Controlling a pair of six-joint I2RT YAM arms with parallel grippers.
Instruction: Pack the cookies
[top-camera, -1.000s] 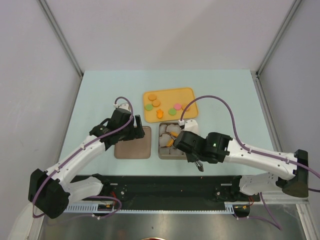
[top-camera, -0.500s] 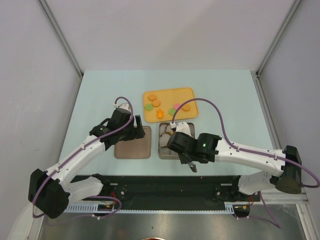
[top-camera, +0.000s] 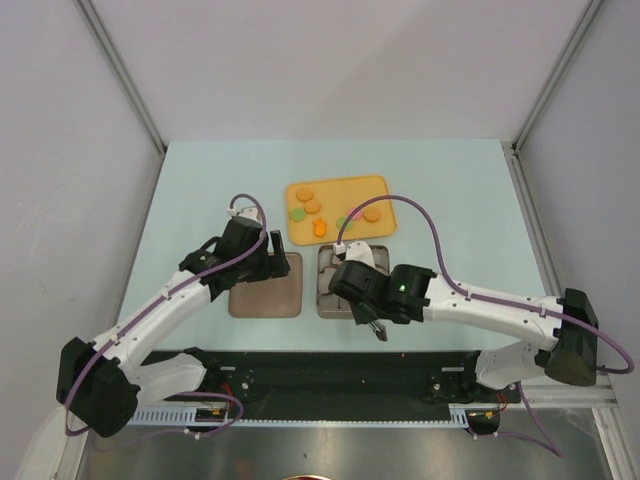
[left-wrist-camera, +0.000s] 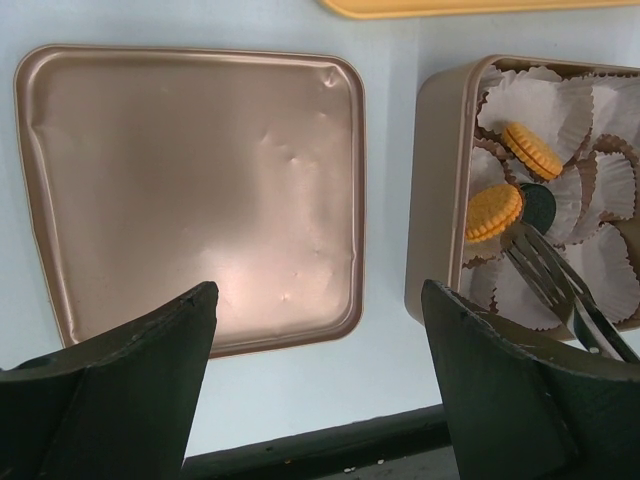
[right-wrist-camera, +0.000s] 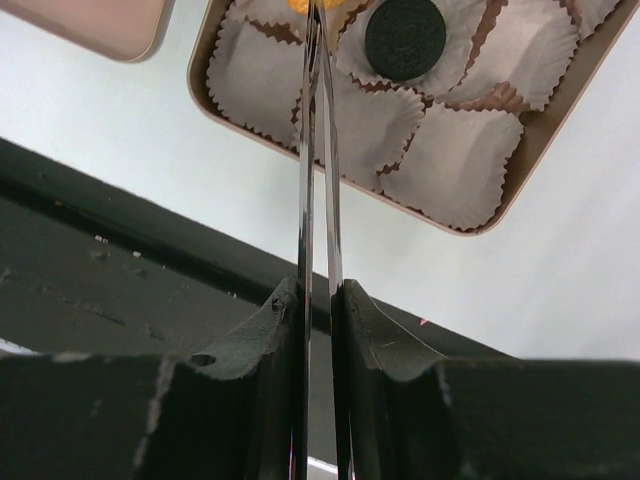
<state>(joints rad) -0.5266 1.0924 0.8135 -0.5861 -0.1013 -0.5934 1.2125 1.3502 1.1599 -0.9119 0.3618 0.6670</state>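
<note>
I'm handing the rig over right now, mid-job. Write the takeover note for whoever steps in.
Left gripper: open, holding nothing, above the bronze lid, which lies flat to the left of the tin.
Right gripper: shut on the metal tongs. Their tips are in the tin at an orange cookie; I cannot tell whether it has been released.
Done: in the tin so far are that one, another orange cookie and a black cookie, on paper cups.
Left: several cookies are on the yellow tray; some cups are unfilled and the lid is off.
</note>
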